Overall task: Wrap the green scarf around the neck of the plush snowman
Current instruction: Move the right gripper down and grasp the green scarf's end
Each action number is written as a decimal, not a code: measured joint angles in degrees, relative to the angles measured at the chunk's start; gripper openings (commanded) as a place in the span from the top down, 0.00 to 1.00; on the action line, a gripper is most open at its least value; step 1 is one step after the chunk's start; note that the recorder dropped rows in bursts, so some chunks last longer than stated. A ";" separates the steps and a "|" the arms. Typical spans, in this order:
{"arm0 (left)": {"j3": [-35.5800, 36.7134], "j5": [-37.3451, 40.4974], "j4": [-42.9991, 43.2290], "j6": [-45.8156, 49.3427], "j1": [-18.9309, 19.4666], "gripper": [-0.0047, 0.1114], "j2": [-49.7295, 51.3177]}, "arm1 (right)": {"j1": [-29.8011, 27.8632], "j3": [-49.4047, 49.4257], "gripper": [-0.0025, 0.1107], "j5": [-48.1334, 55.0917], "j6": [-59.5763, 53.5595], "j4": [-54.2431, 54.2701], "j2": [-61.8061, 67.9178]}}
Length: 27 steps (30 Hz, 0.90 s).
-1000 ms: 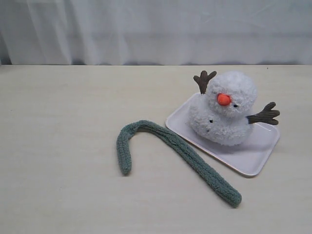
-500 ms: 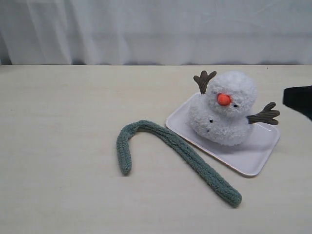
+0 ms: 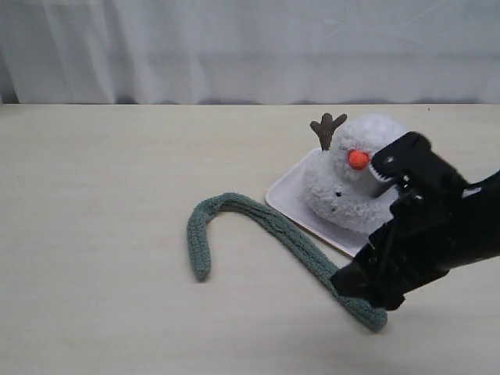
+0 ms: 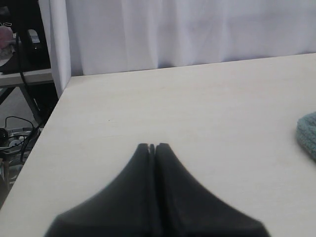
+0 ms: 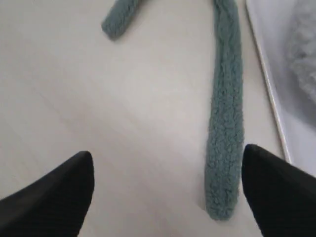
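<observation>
Right gripper point(image 5: 165, 158) jaws wide apart over green scarf point(image 3: 266, 219) end, flat on table point(image 3: 109, 180) beside tray point(image 3: 291, 194) holding plush snowman point(image 3: 340, 191). Left gripper point(image 4: 152, 147) closed, empty. Risk: scarf off-centre, finger clips tray, grasp misses.

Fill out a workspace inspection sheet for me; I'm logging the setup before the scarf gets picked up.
Surface: pale table, no spills seen.
Job's things: green scarf lies in a hook shape on the table, not wrapped; plush snowman sits on a pale tray, which is beside the scarf.
Clutter: nothing seen.
Grippers: left gripper shut, empty, over bare table; right gripper open above one end of the scarf, not gripping.
Cables: black cables beyond the table's edge, seen in the left wrist view.
Surroundings: white curtain behind the table.
</observation>
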 measured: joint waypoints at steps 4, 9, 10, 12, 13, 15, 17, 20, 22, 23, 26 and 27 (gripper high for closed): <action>0.00 0.00 0.00 0.00 0.00 0.96 0.00 | 5.06 0.00 0.30 -2.51 11.68 -15.15 7.90; 0.00 0.00 0.00 0.00 0.00 0.96 0.00 | 8.31 0.00 0.30 -4.47 14.71 -20.05 15.08; 0.00 0.00 0.00 0.00 0.00 0.96 0.00 | 8.57 0.00 0.30 -5.42 14.86 -20.35 16.11; 0.00 0.00 0.00 0.02 0.00 0.96 0.00 | 8.69 0.00 0.30 -9.27 14.86 -20.89 18.90; 0.00 0.00 0.00 0.02 0.00 0.96 0.00 | 8.69 0.00 0.30 -10.55 14.86 -21.21 19.50; 0.00 0.00 0.00 0.02 0.00 0.96 0.00 | 8.69 0.00 0.30 -15.21 14.96 -21.32 21.30; 0.00 0.00 0.00 0.02 0.00 0.96 0.00 | 8.69 0.00 0.30 -18.97 14.96 -21.32 22.79; 0.00 0.00 0.00 0.02 0.00 0.96 0.00 | 8.69 0.00 0.34 -20.71 14.96 -21.32 25.56; 0.00 0.00 0.00 0.02 0.00 0.96 0.00 | 8.69 0.00 0.41 -20.79 14.96 -21.32 26.49; 0.00 0.00 0.00 0.02 0.00 0.96 0.00 | 8.69 0.00 0.45 -20.91 14.96 -21.32 26.90; 0.00 0.00 0.00 0.02 0.00 0.96 0.00 | 8.69 -0.23 0.69 -21.30 14.96 -21.32 27.13; 0.00 0.00 0.00 0.02 0.00 0.96 0.00 | 8.69 -0.23 0.78 -21.40 14.96 -21.12 27.21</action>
